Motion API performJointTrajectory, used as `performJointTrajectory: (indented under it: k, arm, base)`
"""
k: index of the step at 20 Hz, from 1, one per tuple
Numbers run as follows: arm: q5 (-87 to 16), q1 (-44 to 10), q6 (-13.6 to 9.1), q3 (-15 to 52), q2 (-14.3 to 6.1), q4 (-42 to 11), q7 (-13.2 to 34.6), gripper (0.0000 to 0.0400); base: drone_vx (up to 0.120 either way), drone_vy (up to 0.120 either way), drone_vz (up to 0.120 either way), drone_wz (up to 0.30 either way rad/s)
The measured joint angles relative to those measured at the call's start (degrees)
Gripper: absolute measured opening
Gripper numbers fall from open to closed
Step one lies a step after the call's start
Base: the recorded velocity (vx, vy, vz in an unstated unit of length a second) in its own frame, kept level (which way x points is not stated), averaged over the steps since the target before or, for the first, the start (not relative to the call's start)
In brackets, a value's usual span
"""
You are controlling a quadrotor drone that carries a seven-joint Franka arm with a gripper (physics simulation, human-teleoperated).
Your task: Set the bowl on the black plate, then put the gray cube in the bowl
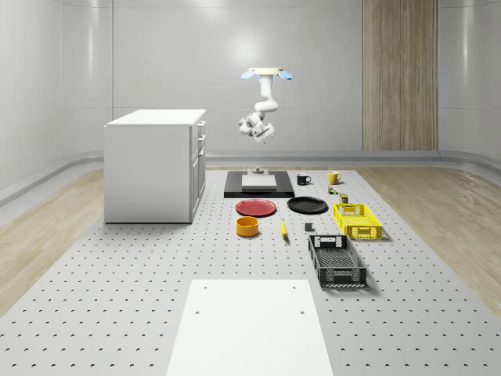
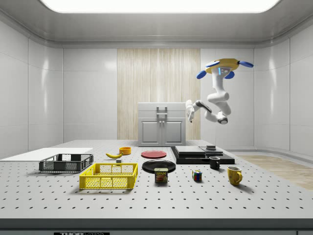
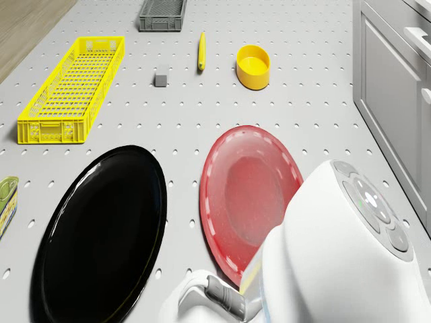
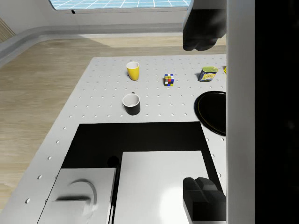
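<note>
The yellow bowl (image 1: 248, 225) (image 2: 125, 150) (image 3: 252, 66) stands upright on the table near the red plate (image 1: 257, 207) (image 3: 249, 195). The black plate (image 1: 307, 205) (image 2: 158, 165) (image 3: 101, 235) (image 4: 212, 112) lies bare beside the red one. The small gray cube (image 1: 308, 228) (image 3: 161, 76) sits between the banana (image 1: 283, 228) (image 3: 201, 51) and the yellow basket (image 1: 358, 219). The drone (image 1: 267, 74) (image 2: 225, 66) hovers high over the black pad (image 1: 258, 184) (image 4: 135, 144). My gripper (image 1: 262, 135) (image 2: 189, 111) (image 4: 203, 114) hangs in the air, open and holding nothing, far from bowl and cube.
A white cabinet (image 1: 155, 164) (image 2: 162, 125) stands at the whole-scene view's left. A black basket (image 1: 337, 260), a black mug (image 1: 304, 179) (image 4: 132, 103), a yellow mug (image 1: 333, 177) (image 4: 133, 71), a puzzle cube (image 4: 169, 80) and a can (image 4: 208, 73) sit around the plates. A white board (image 1: 249, 325) lies near the front.
</note>
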Motion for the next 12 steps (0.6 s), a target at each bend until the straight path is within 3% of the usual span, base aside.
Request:
performJointTrajectory:
  k: [6, 12]
  arm:
    - [-9.72, -12.74, -5.8, 6.6, -3.82, -3.65, 8.51, 0.04]
    - [-11.8, -18.39, -7.4, 9.36, -6.61, -4.3, 12.28, 0.04]
  base:
    - [0.12, 0.0, -0.007, 0.0]
    - [0.12, 0.0, -0.12, 0.0]
